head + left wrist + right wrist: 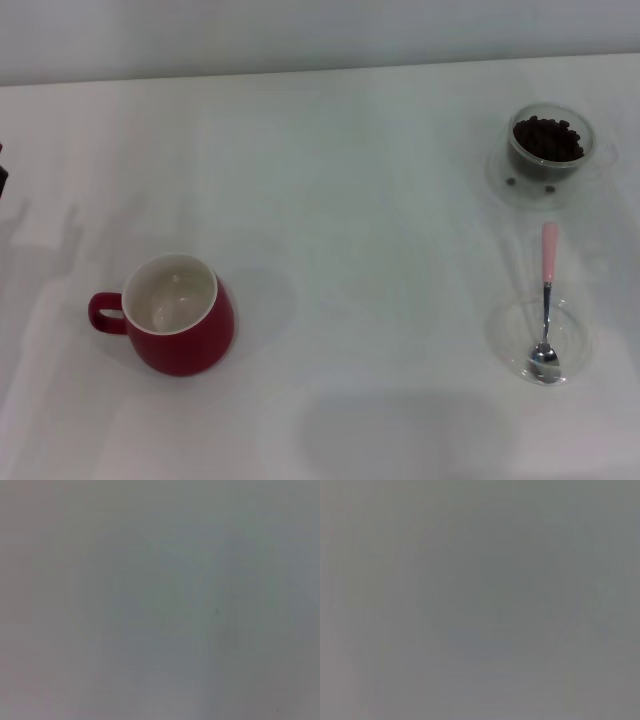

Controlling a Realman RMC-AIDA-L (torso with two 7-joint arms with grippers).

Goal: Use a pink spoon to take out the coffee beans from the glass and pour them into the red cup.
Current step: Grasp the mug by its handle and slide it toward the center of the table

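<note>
One pink spoon [547, 300] on dish [510, 335]

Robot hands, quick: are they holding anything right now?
Left gripper: not in any picture.
Right gripper: not in any picture.
The pink spoon lies untouched in its dish.

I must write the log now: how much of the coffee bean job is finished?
Nothing looks done yet. The red cup shows an empty white inside. The coffee beans are in the glass, with a few on its saucer. The pink spoon lies untouched, its bowl in the clear dish. No claw is visible. Picking up, scooping and pouring all remain.
</note>
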